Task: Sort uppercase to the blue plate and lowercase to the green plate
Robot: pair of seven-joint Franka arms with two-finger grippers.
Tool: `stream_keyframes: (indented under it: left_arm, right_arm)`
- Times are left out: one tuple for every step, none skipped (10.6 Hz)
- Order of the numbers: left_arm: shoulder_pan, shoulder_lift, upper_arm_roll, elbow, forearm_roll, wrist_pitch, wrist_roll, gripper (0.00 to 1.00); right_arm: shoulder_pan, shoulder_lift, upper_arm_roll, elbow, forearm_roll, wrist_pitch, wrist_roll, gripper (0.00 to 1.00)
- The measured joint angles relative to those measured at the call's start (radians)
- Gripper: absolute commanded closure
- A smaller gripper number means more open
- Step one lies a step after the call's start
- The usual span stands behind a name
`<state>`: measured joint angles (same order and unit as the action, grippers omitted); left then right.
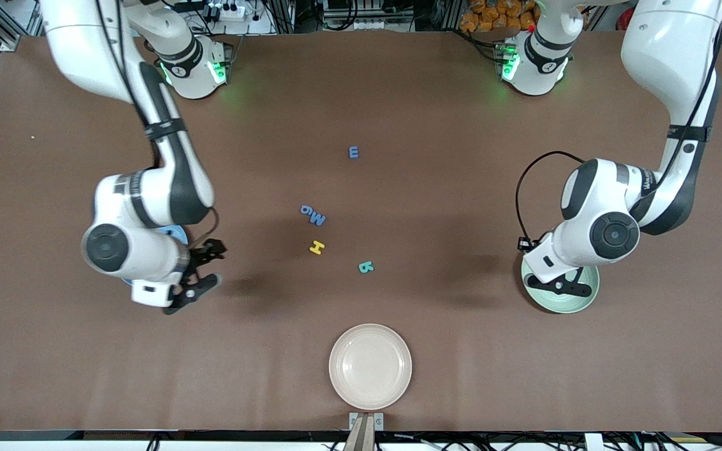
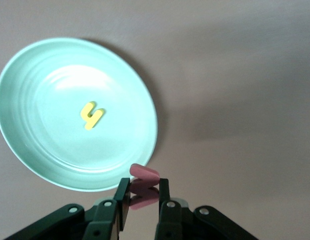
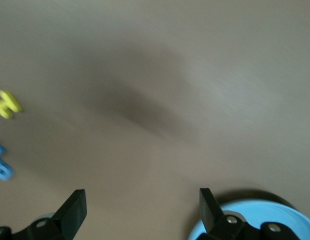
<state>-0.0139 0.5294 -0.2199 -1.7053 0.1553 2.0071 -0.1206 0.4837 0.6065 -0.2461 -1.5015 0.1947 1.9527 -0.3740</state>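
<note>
Green plate under the left hand, yellow h lying in it. Blue plate just under the right hand, released wide. Left hand clenched on the red w. H, R, M on the desk between both hands.

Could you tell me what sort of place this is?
Probably a robotics lab: two robot arms bolted to a brown table, aluminium framing and cables along the table's edge, and foam letters laid out for sorting onto plates.

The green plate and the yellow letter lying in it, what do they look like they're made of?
Green plate: probably glazed ceramic or hard plastic, judging by its smooth surface with a soft bright sheen. Yellow h: looks like matte foam, flat and thick-cut with no shine.
</note>
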Motion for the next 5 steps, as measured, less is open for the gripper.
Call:
stream_keyframes:
  left_arm:
    - [0.009,0.01,0.01,-0.013,0.0,0.026,0.0,1.0]
    - [0.017,0.015,0.015,-0.016,0.0,0.038,0.0,0.91]
    - [0.024,0.017,0.021,-0.017,0.0,0.048,0.005,0.77]
    - [0.029,0.019,0.03,-0.018,0.0,0.063,0.019,0.54]
    - [0.031,0.023,0.042,-0.019,0.0,0.081,0.038,0.01]
  right_arm:
    - [0.038,0.017,0.0,0.023,0.001,0.001,0.071,0.0]
    - [0.068,0.034,0.001,0.047,0.002,0.003,0.141,0.0]
    - [0.095,0.057,0.005,0.072,0.004,0.016,0.215,0.0]
    - [0.117,0.083,0.022,0.097,0.005,0.051,0.288,0.0]
    - [0.129,0.11,0.054,0.116,0.005,0.098,0.351,0.0]
